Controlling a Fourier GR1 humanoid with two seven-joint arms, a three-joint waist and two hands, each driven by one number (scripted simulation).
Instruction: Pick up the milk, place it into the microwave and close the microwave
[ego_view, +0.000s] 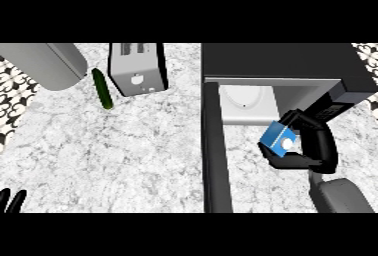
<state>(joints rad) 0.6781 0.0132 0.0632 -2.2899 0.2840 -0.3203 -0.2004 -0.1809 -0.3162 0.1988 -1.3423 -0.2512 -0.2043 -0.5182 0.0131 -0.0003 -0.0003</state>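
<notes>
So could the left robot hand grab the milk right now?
Probably not. The left robot hand rests at the lower left edge, and the open microwave door stands between it and the milk carton, which the right robot hand holds.

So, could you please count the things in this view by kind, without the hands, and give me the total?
Microwave: 1 (door open)
Toaster: 1
Milk carton: 1 (held in the right hand)
Cucumber: 1
Grey rounded object: 1 (kind unclear)
Total: 5
</notes>
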